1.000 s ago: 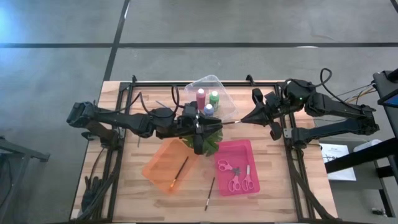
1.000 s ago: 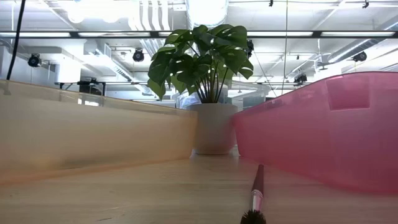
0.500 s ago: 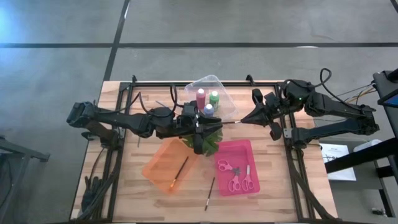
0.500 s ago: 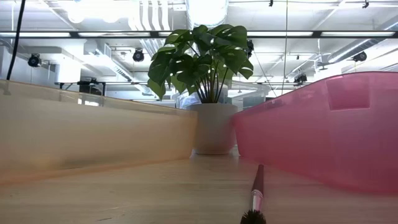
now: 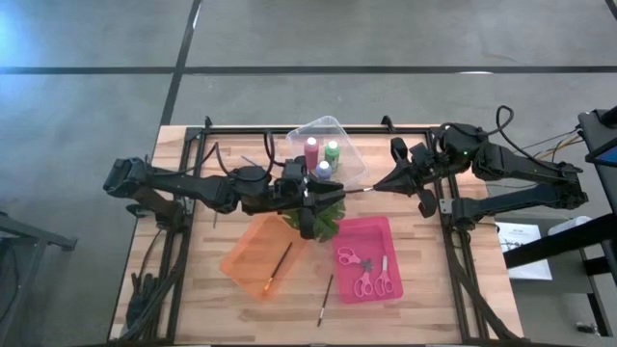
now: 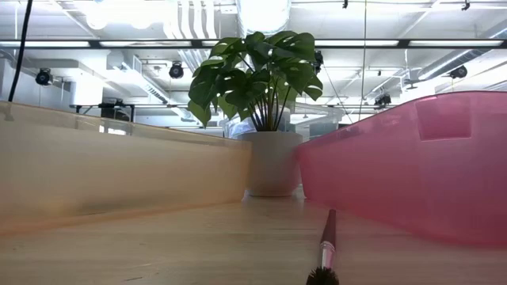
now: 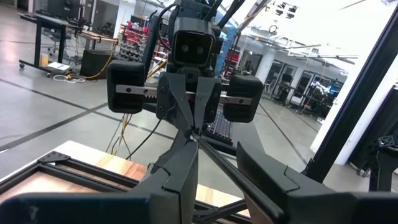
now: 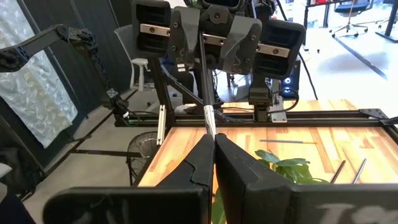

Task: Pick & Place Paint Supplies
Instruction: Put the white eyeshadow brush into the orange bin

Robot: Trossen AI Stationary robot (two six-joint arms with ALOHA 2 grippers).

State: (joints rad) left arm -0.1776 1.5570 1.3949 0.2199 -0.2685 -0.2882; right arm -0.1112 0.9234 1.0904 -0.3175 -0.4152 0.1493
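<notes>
A thin dark-handled paintbrush (image 5: 355, 190) hangs in the air between my two grippers, above the green plant (image 5: 326, 220). My right gripper (image 5: 376, 187) is shut on one end of it. My left gripper (image 5: 326, 196) is open, and the brush's handle (image 7: 219, 158) runs between its two fingers. Three paint bottles (image 5: 322, 154) stand in the clear tray (image 5: 337, 130). One brush (image 5: 280, 262) lies in the orange tray (image 5: 253, 260), another brush (image 5: 326, 299) on the table. Pink-handled scissors (image 5: 366, 275) lie in the pink tray (image 5: 371, 234). My right gripper pinches the brush at its silver ferrule end (image 8: 208, 124) between its two fingers, coming level from the table's right side. The brush runs on in line with the fingers toward my left gripper, lifted clear of everything. Whether the handle touches a finger of my left gripper, I cannot tell.
The plant's white pot (image 6: 272, 162) stands mid-table, between the orange tray's wall (image 6: 119, 170) and the pink tray's wall (image 6: 412, 162). The loose brush (image 6: 326, 245) lies near the table's front edge. Black frame rails (image 5: 183, 241) run along both sides.
</notes>
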